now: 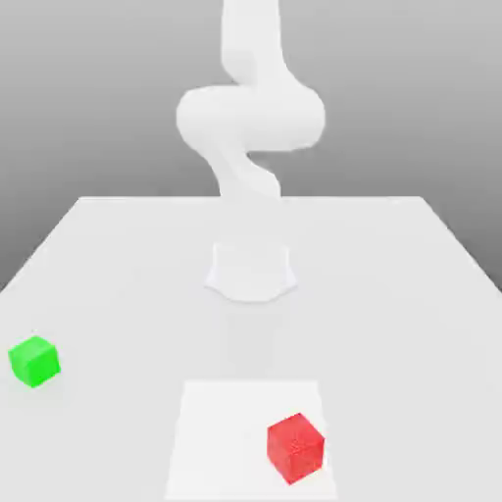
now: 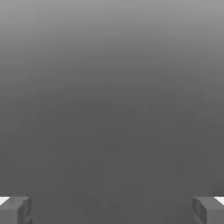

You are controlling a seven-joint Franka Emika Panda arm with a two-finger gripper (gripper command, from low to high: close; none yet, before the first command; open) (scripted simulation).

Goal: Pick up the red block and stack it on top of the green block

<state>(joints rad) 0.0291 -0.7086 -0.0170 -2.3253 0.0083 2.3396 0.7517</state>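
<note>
Where the hand view looks out between them, the two grey fingertips of the gripper stand spread to their widest, one at each lower corner of the picture, and both are cut off by the frame's edge. Nothing lies between them; the jaws hold nothing, and behind the gap there is only a plain grey ground with no object to be made out.

In the exterior view the white robot arm hangs with its pale flared hand above the flat white table. The arm is washed out against the bright surface, its upper link runs off the top edge, and the fingers cannot be picked out with any certainty.

The small bright red cube with faintly speckled faces sits on a slightly lighter square patch at the near edge of the table, toward the exterior view's right of that patch, whose lower part is cut off by the frame. The small bright green cube rests on the table at the exterior view's far left, well apart from the red cube. Both cubes sit untouched.
</note>
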